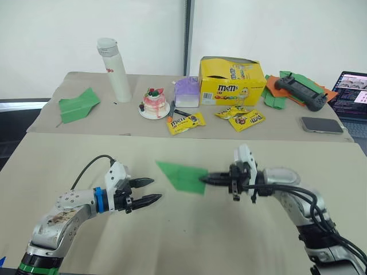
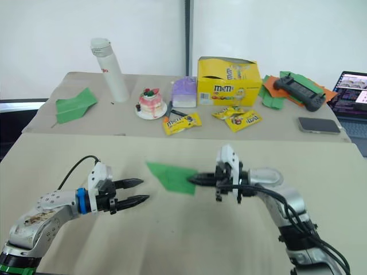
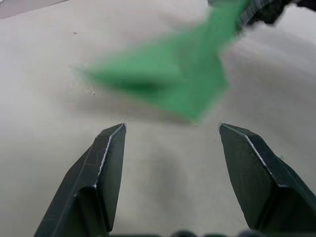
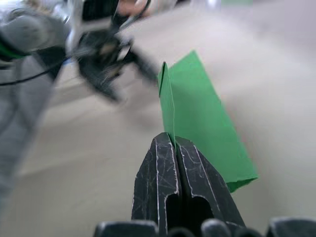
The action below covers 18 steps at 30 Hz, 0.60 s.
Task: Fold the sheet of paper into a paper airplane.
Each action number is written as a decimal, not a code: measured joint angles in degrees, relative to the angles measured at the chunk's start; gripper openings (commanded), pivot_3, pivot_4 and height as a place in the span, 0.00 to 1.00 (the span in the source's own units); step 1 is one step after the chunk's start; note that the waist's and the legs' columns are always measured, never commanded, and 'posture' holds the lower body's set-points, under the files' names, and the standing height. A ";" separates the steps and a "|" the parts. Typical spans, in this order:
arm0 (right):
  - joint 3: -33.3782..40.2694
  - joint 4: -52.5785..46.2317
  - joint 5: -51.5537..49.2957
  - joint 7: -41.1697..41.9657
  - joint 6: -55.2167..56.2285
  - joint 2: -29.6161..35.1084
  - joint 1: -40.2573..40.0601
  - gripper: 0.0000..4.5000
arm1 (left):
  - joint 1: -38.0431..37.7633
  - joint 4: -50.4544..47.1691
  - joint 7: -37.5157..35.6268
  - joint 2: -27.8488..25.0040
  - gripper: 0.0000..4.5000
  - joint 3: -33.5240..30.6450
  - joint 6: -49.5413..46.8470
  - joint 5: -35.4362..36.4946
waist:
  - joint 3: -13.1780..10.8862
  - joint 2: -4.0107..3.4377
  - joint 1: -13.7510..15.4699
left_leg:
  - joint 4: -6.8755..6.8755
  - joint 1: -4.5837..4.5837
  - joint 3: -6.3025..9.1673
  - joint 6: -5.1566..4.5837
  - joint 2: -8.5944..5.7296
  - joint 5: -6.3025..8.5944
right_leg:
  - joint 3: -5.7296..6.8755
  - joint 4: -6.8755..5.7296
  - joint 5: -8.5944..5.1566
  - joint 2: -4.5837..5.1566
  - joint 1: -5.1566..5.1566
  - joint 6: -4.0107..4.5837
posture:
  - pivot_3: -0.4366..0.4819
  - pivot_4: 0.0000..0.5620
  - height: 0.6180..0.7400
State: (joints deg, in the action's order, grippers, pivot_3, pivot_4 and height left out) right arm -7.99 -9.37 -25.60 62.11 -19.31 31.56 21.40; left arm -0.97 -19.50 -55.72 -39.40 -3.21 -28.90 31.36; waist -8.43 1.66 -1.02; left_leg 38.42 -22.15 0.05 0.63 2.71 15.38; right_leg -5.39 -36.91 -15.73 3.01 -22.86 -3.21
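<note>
My right gripper (image 1: pixel 206 179) is shut on the rear edge of the bright-green paper airplane (image 1: pixel 180 175), a folded pointed wedge held just above the beige table with its tip toward my left arm. In the right wrist view the fingers (image 4: pixel 170 148) pinch an upright fold of the paper (image 4: pixel 197 113). My left gripper (image 1: pixel 155 189) is open, a short way left of the tip and not touching it. The left wrist view has the paper (image 3: pixel 173 79) beyond the spread fingers (image 3: pixel 106 163).
On the far table stand a second green paper plane (image 1: pixel 79 105), a white bottle (image 1: pixel 113 69), a toy cake (image 1: pixel 154 103), a purple box (image 1: pixel 187 91), the yellow M&M's box (image 1: pixel 231 80), candy packets (image 1: pixel 186 122), a paper heap with a controller (image 1: pixel 298 90), a phone (image 1: pixel 321 124) and a laptop (image 1: pixel 354 94).
</note>
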 measured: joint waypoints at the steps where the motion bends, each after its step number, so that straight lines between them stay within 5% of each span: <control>1: -0.42 1.05 4.04 -0.68 6.61 -0.10 1.53 0.00 | -0.04 -0.10 0.01 0.23 0.71 0.01 0.00 0.25 | 0.00 0.00 -0.01 | 0.00 -0.06 -0.01 0.01 0.00 -0.01 | -0.01 -0.04 0.00 0.00 -0.10 0.00 | 0.48 0.27 1.00; 8: -6.82 14.85 39.60 -16.52 58.61 1.43 2.88 0.00 | 0.12 -0.12 0.02 0.88 0.71 0.85 0.00 0.25 | 0.00 0.00 0.12 | -0.02 -0.17 -0.10 0.13 -0.06 -0.07 | -0.02 -0.13 0.01 0.11 -0.27 0.01 | 0.48 0.27 1.00; 11: -7.27 20.59 49.64 -25.53 69.86 1.48 0.77 0.00 | 0.25 -0.10 0.07 1.14 0.71 0.86 -0.01 0.26 | -0.01 0.01 0.00 | -0.02 -0.15 -0.12 0.27 -0.14 -0.15 | -0.06 -0.20 0.01 0.20 -0.26 0.02 | 0.48 0.27 1.00; 18: -6.79 25.00 61.33 -41.44 79.67 4.45 -6.88 0.51 | 1.08 -0.06 -0.06 1.50 0.71 2.04 -0.47 0.38 | -0.01 0.01 -0.17 | -0.01 -0.10 -0.11 0.32 -0.18 -0.18 | -0.11 -0.24 0.01 0.22 -0.20 0.02 | 0.48 0.27 1.00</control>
State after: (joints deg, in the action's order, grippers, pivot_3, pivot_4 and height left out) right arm -14.78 15.64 35.73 20.66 60.36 36.02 14.52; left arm 0.10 -19.56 -55.78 -37.90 -1.16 -29.37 31.74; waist -8.43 1.67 -1.19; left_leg 38.41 -22.25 -0.06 0.94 2.53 15.19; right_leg -5.50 -37.15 -15.72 3.22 -23.06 -3.19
